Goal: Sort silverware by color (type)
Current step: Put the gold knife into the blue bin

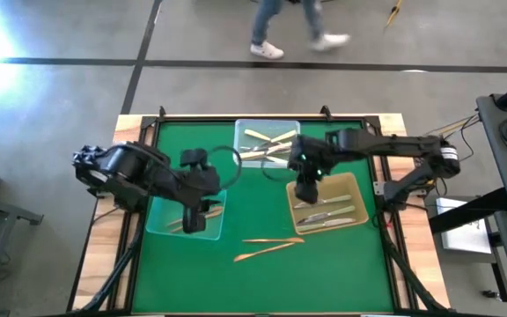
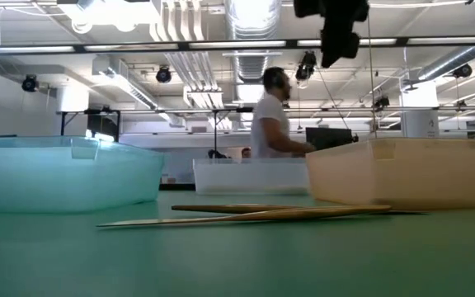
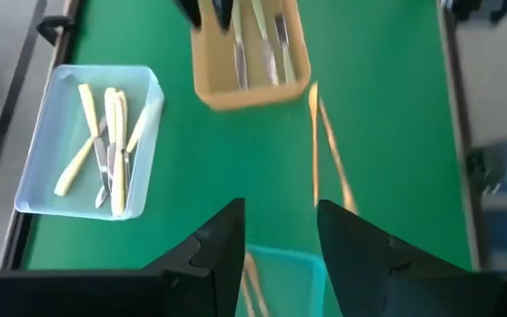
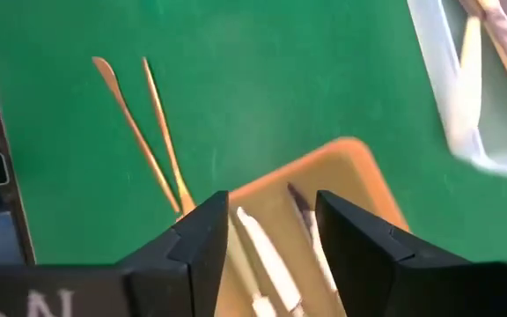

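Two coppery-gold utensils [image 1: 267, 246] lie side by side on the green mat near its near edge, also seen in the low view [image 2: 254, 214] and both wrist views [image 3: 319, 132] [image 4: 143, 132]. Silver utensils [image 1: 328, 216] lie in the yellowish tray [image 1: 359, 189]. Cream utensils [image 1: 267, 141] and a silver one [image 3: 102, 163] lie in the far clear tray [image 1: 267, 125]. Gold utensils [image 3: 253, 277] lie in the left bluish tray [image 1: 161, 224]. My left gripper [image 1: 196, 216] [image 3: 280, 255] hangs open above the left tray. My right gripper [image 1: 306, 195] [image 4: 271, 238] hangs open above the yellowish tray's left end.
The three trays stand in a rough triangle on the green mat [image 1: 253, 202], with bare mat between them and along the near edge. A raised dark frame [image 1: 148, 132] borders the mat. A person [image 1: 289, 26] walks on the floor beyond the far edge.
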`<act>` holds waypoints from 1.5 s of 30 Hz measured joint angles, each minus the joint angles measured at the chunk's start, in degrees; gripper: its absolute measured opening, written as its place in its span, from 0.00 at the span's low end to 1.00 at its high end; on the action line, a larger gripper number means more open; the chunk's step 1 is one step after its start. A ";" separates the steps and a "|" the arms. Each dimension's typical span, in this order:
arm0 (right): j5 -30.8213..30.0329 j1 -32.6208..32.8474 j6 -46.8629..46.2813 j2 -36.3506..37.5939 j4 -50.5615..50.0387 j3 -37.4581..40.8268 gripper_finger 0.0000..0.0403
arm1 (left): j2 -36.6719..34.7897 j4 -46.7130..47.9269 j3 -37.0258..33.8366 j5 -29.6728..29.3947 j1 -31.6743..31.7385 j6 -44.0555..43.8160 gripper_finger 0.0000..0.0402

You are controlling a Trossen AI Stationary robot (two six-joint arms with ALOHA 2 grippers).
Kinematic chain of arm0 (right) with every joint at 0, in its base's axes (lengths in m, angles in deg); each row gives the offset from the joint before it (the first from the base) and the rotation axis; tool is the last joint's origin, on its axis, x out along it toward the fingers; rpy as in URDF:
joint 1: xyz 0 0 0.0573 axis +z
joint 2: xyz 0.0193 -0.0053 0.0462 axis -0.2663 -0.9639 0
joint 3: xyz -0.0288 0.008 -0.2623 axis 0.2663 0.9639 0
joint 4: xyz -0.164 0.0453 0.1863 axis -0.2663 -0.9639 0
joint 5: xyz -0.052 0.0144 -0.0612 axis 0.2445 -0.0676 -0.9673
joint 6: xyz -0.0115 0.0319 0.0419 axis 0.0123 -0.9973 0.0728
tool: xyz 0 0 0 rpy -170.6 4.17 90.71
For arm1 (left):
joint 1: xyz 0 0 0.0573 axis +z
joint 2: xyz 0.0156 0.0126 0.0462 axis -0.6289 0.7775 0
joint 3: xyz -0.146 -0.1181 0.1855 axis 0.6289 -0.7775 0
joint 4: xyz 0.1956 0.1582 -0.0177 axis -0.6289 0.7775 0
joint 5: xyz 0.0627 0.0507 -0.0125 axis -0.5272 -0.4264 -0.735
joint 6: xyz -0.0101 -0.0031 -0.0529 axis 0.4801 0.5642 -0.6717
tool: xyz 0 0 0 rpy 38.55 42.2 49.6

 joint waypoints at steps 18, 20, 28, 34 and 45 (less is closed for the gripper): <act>-7.77 18.25 -15.85 4.53 -8.20 0.00 0.36 | -2.73 -27.13 -25.16 14.13 1.53 5.19 0.32; -6.29 19.72 -16.08 4.05 -10.15 0.02 0.36 | -2.33 -28.59 -26.36 13.97 1.62 4.29 0.32; -5.47 26.41 -17.78 3.55 -14.73 0.02 0.34 | 4.56 -46.99 -33.19 13.92 1.36 -7.96 0.32; -5.50 30.40 -18.86 3.60 -16.60 0.04 0.35 | 13.23 -55.95 -33.99 13.73 0.98 -12.27 0.32; -6.02 32.85 -20.82 3.59 -18.59 0.04 0.33 | 28.77 -48.88 -25.33 12.01 0.37 -11.17 0.32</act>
